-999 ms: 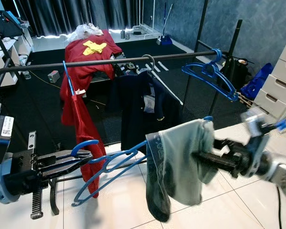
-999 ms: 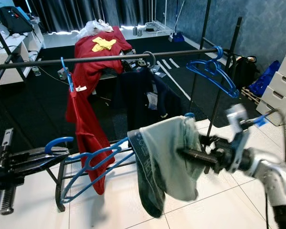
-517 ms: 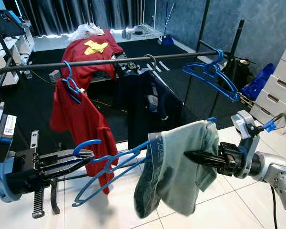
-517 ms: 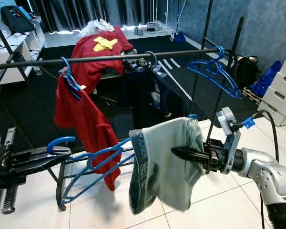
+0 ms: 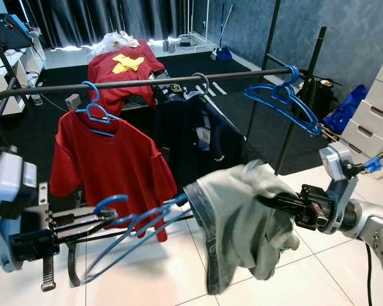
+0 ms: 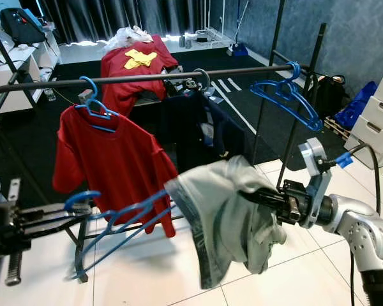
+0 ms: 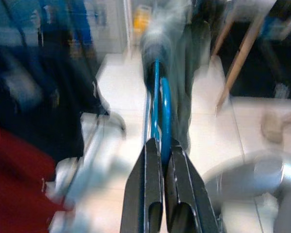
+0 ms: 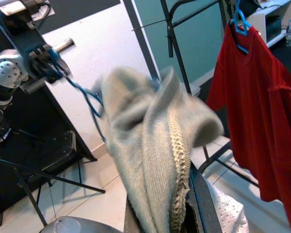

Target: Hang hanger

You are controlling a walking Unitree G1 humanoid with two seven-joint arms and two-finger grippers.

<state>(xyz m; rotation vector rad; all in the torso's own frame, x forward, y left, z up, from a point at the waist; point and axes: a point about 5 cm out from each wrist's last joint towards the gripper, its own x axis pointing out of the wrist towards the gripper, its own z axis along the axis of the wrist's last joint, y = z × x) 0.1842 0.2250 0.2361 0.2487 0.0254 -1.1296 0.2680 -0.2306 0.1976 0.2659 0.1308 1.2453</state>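
While the waistband lettering stays too blurred to read, the left end effector [image 5: 108,220] stays clamped on the blue hanger [image 5: 137,220] below the rail [image 5: 147,83]; the right end effector [image 5: 274,203] seemingly pinches the grey garment [image 5: 242,226], now bunched up, and the red shirt [image 5: 112,162] has turned face-on.

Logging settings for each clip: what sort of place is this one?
Probably a room in a home used for laundry or as a dressing corner: a clothes rail holding a red T-shirt on a hanger, white drawers, dark curtains and a tiled floor.
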